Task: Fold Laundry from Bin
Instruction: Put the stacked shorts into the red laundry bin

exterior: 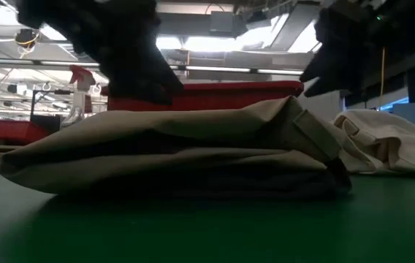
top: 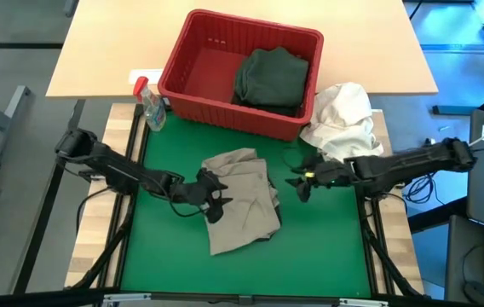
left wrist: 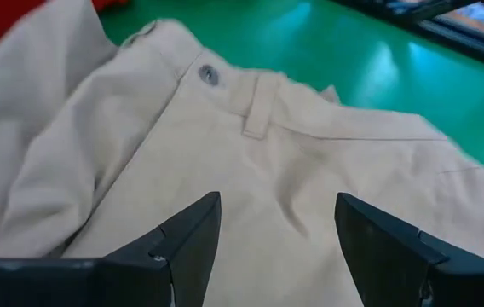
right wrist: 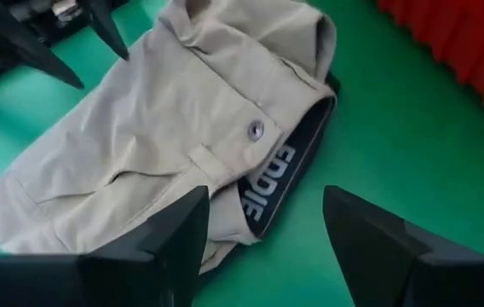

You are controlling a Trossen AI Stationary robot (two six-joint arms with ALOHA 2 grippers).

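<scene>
Though rumpled, soft khaki trousers (top: 242, 201)

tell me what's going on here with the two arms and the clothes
A two-armed robot is folding laundry. Khaki shorts lie partly folded on the green mat, waistband button showing. The left claw hovers open over the shorts' left edge, and the right claw sits open just off their right side; neither holds anything. Behind them, a red basket holds a dark garment. A white cloth bundle lies beside the basket.
</scene>
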